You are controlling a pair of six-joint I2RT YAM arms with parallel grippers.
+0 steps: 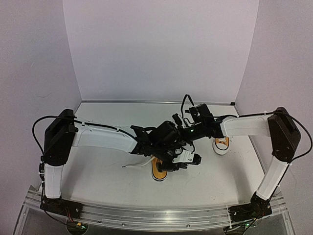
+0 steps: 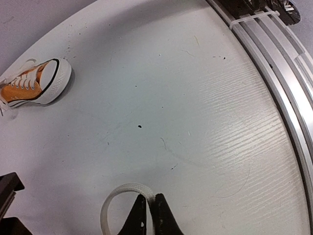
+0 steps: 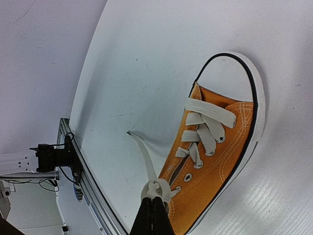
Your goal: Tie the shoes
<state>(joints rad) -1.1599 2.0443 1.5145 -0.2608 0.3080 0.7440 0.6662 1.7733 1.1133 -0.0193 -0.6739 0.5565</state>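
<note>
While apparently forming the knot, clamps left tool (image 2: 148, 200) on lace loop (image 2: 129, 187), right tool (image 3: 153, 203) on lace strand (image 3: 157, 188). Likely calls next for crossing them, then pulling snug.

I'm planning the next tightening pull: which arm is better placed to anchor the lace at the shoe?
Right: the right gripper pinches the lace beside the shoe's eyelets; the left gripper holds a lace loop out over bare table.

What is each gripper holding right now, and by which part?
The left gripper pinches a lace loop at its base. The right gripper pinches a bunched lace near the top eyelets of the orange shoe.
</note>
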